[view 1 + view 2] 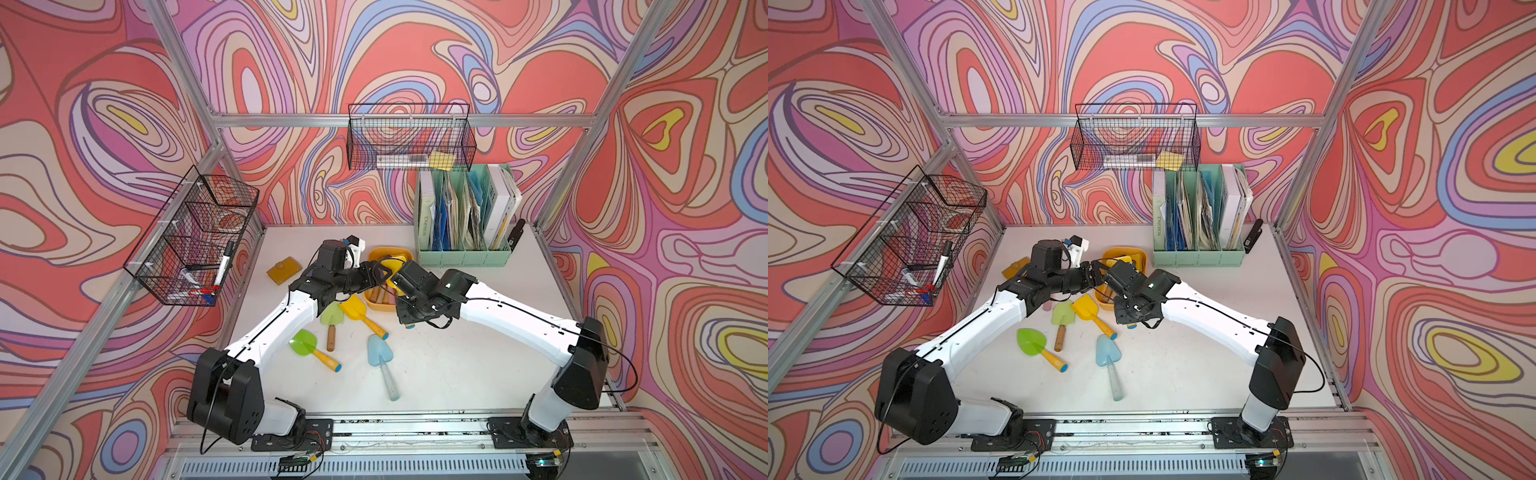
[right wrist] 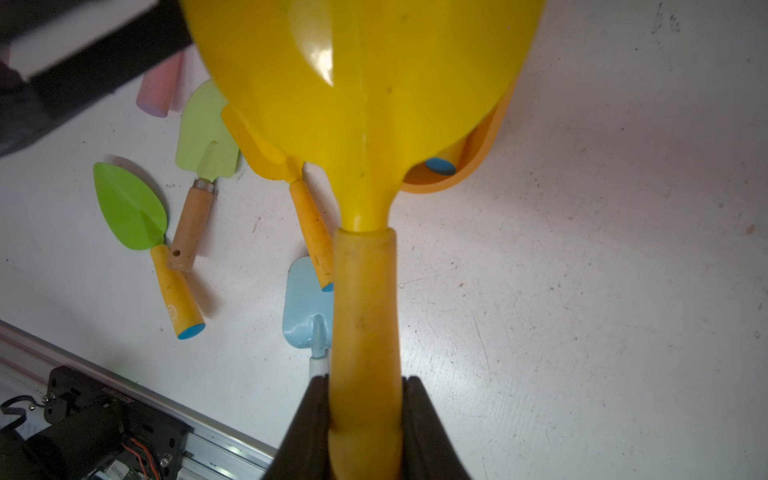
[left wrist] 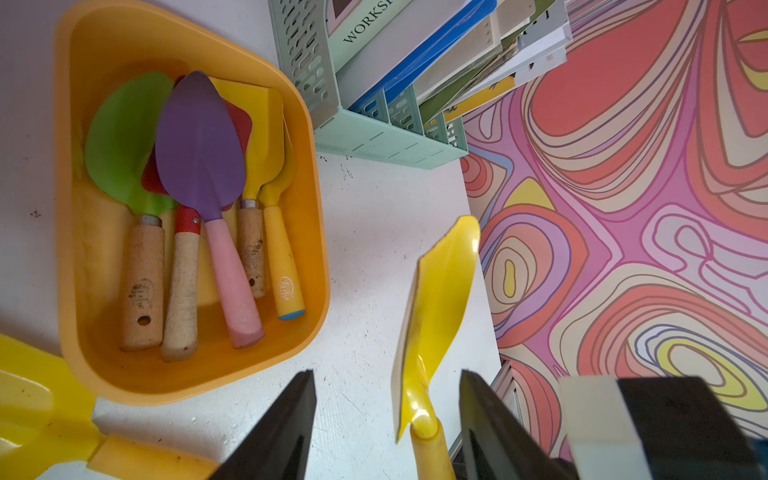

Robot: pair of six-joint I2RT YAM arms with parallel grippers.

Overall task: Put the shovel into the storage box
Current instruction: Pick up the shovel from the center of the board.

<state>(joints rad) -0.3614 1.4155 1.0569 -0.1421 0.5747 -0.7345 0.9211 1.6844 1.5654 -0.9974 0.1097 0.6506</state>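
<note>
- Shovel (image 2: 365, 291), yellow, hangs in the air close by the storage box (image 3: 66, 249), not yet inside it.
- Right gripper (image 2: 365, 384) is clamped on its handle. Left gripper (image 3: 386, 374) straddles the neck with jaws apart, gripping nothing; this looks like a handover.
- The box already holds five shovels, blades towards the file organizer (image 3: 374, 137).
- Five more lie loose on the table (image 1: 457, 353): pale green shovel (image 1: 332, 318), second yellow shovel (image 1: 353, 307), bright green shovel (image 1: 303, 343), light blue shovel (image 1: 379, 351), pink-handled shovel. Roughly half done, I judge.
</note>
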